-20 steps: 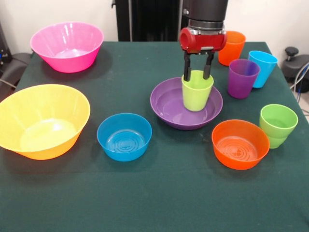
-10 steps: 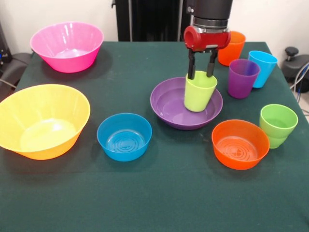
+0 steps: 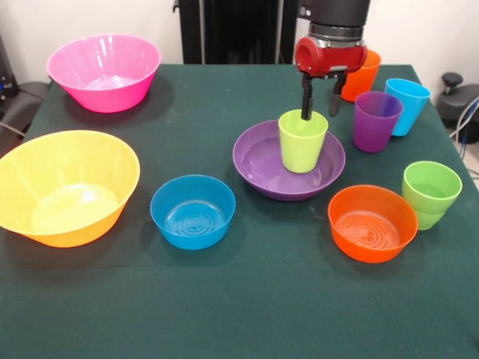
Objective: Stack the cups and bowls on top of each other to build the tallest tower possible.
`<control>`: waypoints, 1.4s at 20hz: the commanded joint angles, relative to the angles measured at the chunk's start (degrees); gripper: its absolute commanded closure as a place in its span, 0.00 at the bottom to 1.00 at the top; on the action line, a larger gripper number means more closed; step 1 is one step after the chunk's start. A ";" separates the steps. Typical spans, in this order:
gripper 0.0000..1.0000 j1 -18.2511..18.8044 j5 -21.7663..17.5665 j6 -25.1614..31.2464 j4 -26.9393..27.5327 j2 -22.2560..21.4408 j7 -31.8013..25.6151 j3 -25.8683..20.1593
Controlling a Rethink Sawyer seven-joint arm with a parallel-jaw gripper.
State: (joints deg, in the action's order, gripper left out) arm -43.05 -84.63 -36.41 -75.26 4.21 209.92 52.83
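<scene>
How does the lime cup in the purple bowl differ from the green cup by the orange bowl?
The lime cup stands inside the purple bowl; the green cup stands on the table. The lime cup is yellower, the green cup a deeper green. The tool hangs right over the lime cup's rim; the orange bowl is near the green cup. Both stand upright, mouth up, and look empty.

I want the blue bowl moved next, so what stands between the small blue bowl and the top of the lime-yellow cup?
Only the near left side of the purple bowl. The table between it and the small blue bowl is bare.
</scene>
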 commanded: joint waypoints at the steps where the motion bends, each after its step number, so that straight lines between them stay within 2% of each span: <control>1: 0.00 0.27 -1.06 -0.78 -0.62 0.62 11.51 -5.52; 8: 0.00 0.79 -0.37 -0.02 -1.66 -0.33 8.80 -5.72; 25: 0.00 0.84 -2.28 0.05 -1.43 2.39 10.36 -3.80; 28: 0.00 1.01 -2.55 0.32 -2.15 2.55 7.28 -3.93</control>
State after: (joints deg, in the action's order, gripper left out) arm -43.11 -85.37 -36.41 -75.87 3.04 209.92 54.85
